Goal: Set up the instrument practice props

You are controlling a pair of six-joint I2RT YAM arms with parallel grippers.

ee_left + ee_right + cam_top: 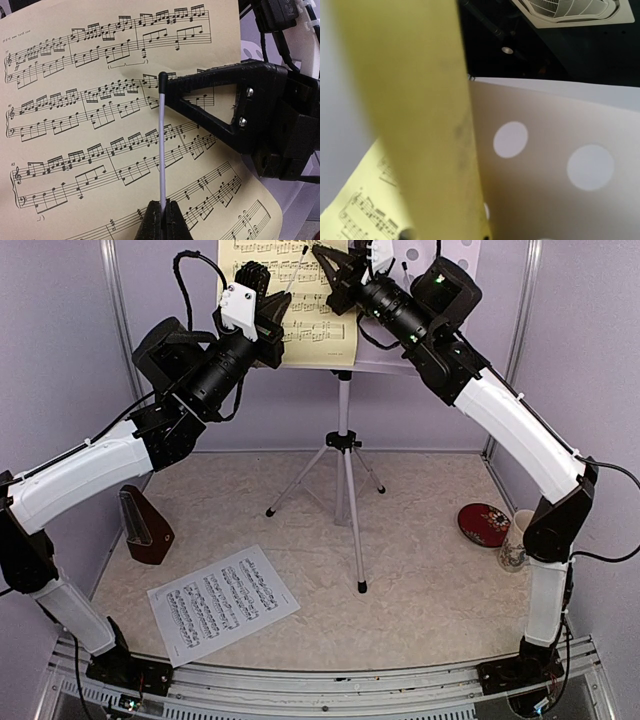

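Observation:
The white tripod music stand (344, 455) stands mid-table. The yellow sheet of music (310, 330) lies against its white perforated desk (560, 200). My left gripper (283, 298) is raised in front of the sheet (75, 125) and is shut (164, 212) on a thin white rod with a black tip (162, 150), apparently the stand's page holder. My right gripper (335, 275) is at the sheet's right edge, and one black finger (210, 100) lies on the sheet's face. The sheet (420, 100) runs down into its jaws. The white sheet (222, 602) lies flat at front left. The brown metronome (145, 528) stands at the left.
A red round dish (484, 524) and a floral white mug (515, 540) sit at the right edge, beside the right arm. The stand's three legs spread over the middle of the table. Purple walls close in the back and sides.

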